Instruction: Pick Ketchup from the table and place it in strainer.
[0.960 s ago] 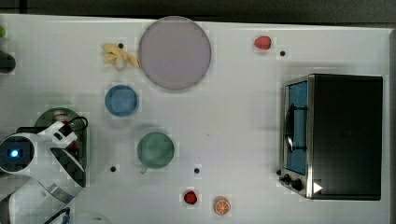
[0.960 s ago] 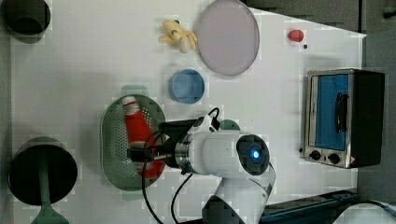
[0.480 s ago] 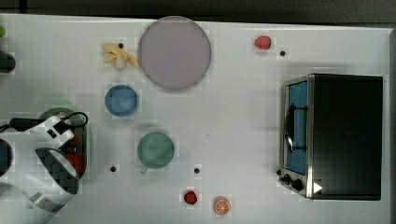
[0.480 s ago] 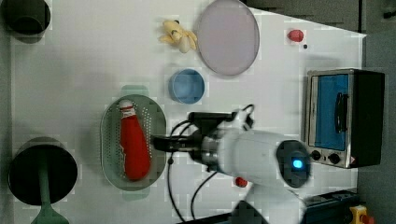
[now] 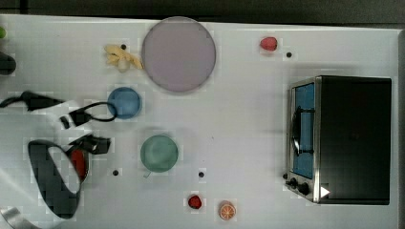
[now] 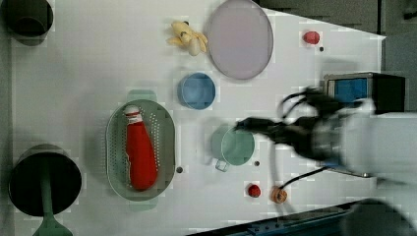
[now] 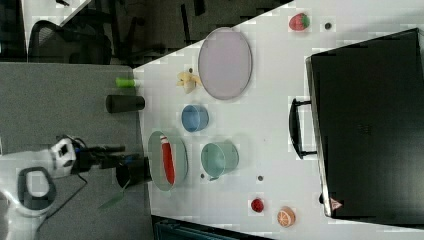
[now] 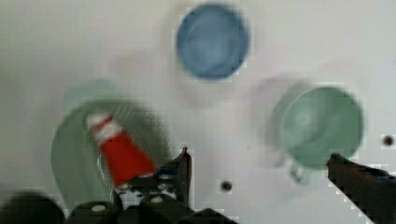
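White tabletop (image 6: 98, 59) carries everything. Largest item: a black and silver toaster oven with a blue-tinted glass door (image 5: 341, 138), at the top view's right. Next, a flat round lilac-grey plate (image 6: 240, 38), at the far edge in the left view.

The white robot arm (image 6: 373, 142) is motion-blurred in the left view, entering from the left view's right with black cables looped round the wrist. Its gripper (image 8: 257, 172) hangs above bare table; the two dark fingers (image 8: 183, 168) stand wide apart with nothing between them (one finger sits near the strainer's rim, the other near the green cup).

The pale mint-green oval perforated plastic strainer (image 6: 164, 147) sits at the left view's left of centre. The bright red ketchup bottle with a white cap (image 6: 140, 150) lies flat inside it, lengthwise along the oval, cap toward the handle nearer the blue bowl.

Smaller items: a round mint-green cup with a small handle (image 6: 237, 146) just beside the strainer; a round blue bowl (image 6: 196, 91) between cup and plate; a yellow peeled banana toy (image 6: 188, 38) touching or nearly touching the plate's edge; a red strawberry piece (image 6: 311, 37); an orange slice (image 5: 227, 210); a tiny round red item (image 5: 194, 202) next to it.
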Available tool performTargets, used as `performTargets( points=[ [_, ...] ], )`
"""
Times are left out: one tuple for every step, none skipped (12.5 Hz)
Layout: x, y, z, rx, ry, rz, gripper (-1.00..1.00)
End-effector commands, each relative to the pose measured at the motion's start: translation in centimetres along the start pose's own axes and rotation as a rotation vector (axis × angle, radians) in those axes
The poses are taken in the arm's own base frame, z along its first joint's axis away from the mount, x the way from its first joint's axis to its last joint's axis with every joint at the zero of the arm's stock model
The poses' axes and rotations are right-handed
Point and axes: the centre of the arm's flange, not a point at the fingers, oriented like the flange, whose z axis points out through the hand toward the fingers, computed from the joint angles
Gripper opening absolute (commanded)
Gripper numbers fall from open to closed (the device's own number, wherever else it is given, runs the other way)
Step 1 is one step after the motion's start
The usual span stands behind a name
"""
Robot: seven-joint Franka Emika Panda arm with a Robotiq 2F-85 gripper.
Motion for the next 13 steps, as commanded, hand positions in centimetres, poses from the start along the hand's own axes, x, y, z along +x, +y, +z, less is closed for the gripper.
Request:
performTargets(
  points=[
    [7.3,9.8,-3.4,0.008,0.007,0.281,1.0],
    [8.8,12.7,-4.7,0.018,0.028,0.333,1.0],
    [10.0,15.6,-5.8,0.028,0.044,0.393,1.0],
    [11.0,18.2,-6.7,0.037,0.058,0.444,1.0],
    [11.7,20.5,-7.4,0.046,0.067,0.488,1.0],
    [12.1,22.6,-7.9,0.045,0.062,0.528,1.0],
    [12.3,24.5,-8.0,0.034,0.04,0.562,1.0],
    [12.4,25.9,-8.1,0.024,0.019,0.588,1.0],
    [12.7,26.8,-8.5,0.026,0.017,0.605,1.0],
    [13.0,27.2,-9.2,0.034,0.028,0.613,1.0],
    [13.2,27.2,-9.9,0.041,0.038,0.613,1.0],
    [13.3,26.9,-10.2,0.038,0.033,0.608,1.0],
    [13.1,26.4,-10.2,0.03,0.02,0.598,1.0]
  ],
)
